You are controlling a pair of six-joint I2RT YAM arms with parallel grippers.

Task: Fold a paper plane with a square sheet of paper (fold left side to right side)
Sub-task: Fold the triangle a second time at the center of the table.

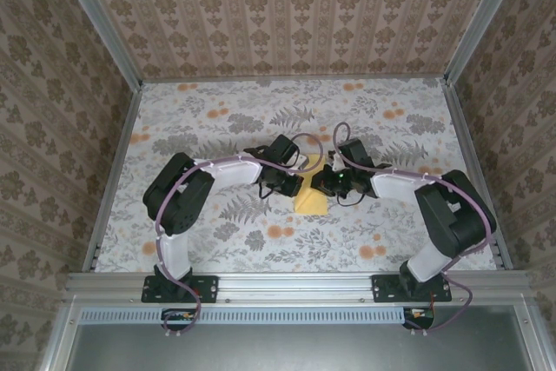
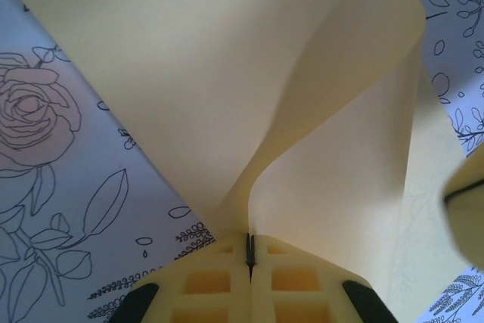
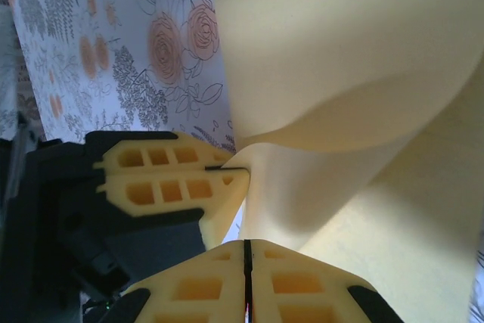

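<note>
Left gripper (image 2: 249, 249) alone pinches the square sheet of paper (image 1: 311, 199) tight, mid-worktop (image 1: 217, 119), far from every edge.

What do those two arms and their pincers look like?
The left arm and right arm have black joints, white link covers and a thin purple cable looping alongside. The left gripper and right gripper are black, with pale-yellow fingers moulded with square pockets.
</note>
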